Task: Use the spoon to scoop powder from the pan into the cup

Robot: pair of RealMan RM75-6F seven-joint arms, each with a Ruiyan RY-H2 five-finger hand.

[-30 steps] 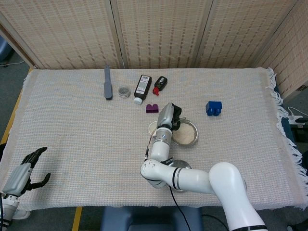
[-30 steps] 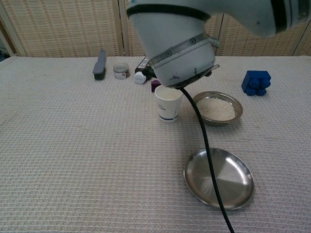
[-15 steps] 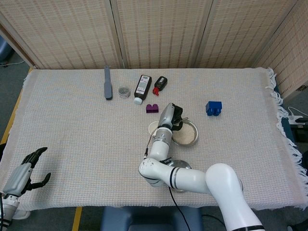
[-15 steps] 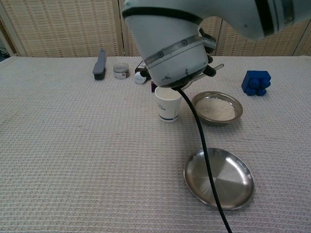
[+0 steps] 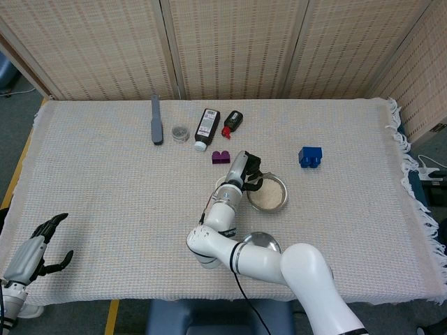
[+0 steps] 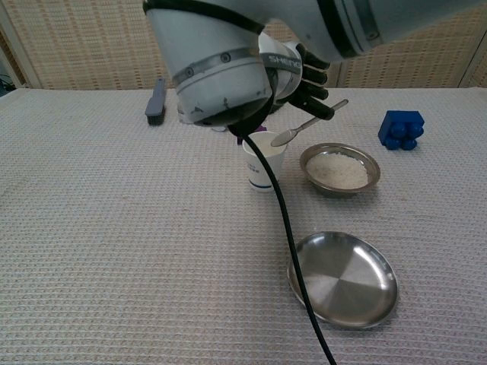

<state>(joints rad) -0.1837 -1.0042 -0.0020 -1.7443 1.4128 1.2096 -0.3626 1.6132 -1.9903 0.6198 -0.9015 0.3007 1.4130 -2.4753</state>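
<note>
My right hand (image 6: 304, 74) (image 5: 248, 167) grips a metal spoon (image 6: 308, 122) by its handle. The spoon slopes down to the left, and its bowl hangs just above the right rim of the white paper cup (image 6: 262, 166). In the head view the cup (image 5: 223, 185) is mostly hidden by my right arm. The small steel pan (image 6: 340, 169) (image 5: 268, 196) with pale powder sits just right of the cup. My left hand (image 5: 33, 252) hovers over the table's near left corner, fingers apart and holding nothing.
An empty steel plate (image 6: 342, 277) lies near the front, under my right arm's cable. A blue block (image 6: 401, 129) stands right of the pan. A grey brush (image 6: 156, 99), a small jar (image 6: 189, 110), two dark bottles (image 5: 207, 127) and a purple block (image 5: 221, 157) line the back.
My right arm has swung leftward in the chest view, uncovering the hand and spoon. The spoon has barely moved. The left hand is still.
</note>
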